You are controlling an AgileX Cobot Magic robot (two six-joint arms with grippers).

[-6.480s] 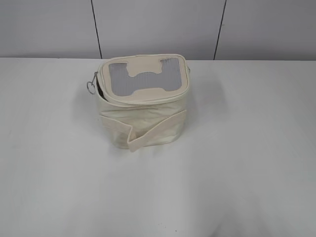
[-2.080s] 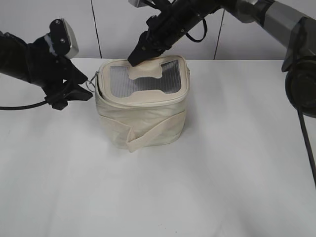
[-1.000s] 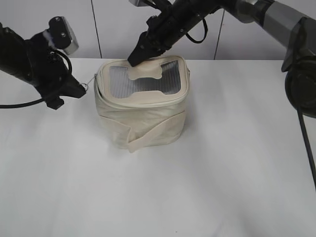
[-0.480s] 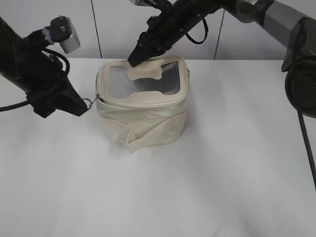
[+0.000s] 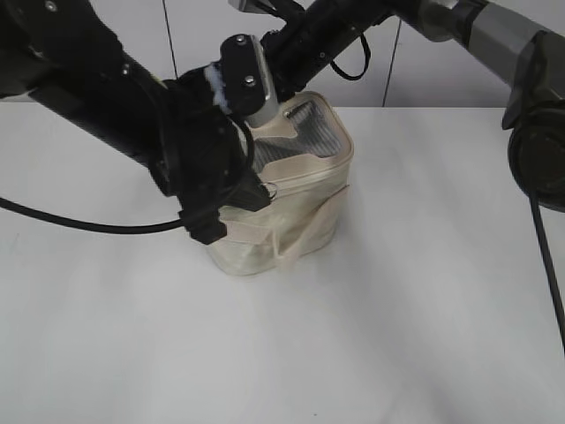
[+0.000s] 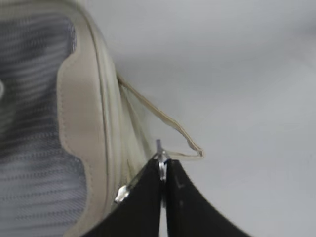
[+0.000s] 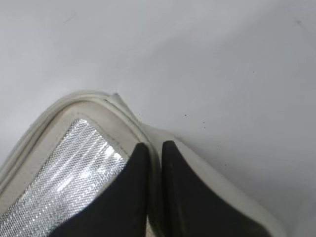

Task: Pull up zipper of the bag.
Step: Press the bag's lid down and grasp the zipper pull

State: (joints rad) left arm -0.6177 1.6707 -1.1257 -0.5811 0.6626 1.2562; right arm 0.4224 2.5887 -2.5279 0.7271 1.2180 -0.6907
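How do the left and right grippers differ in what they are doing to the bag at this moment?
The left gripper is at the bag's front side, closed on a silver zipper pull; the right gripper is on the lid at its rim, pinching no metal part. In the exterior view the left arm covers the bag's front-left, while the right arm reaches in from behind. Both grippers have black fingers set close together.

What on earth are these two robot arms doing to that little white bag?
They are zipping it shut. The right gripper pinches the lid edge at the back of the bag, steadying it on the white table. The left gripper is pinched shut on a small metal pull of the zipper and is at the bag's front side, by the strap.
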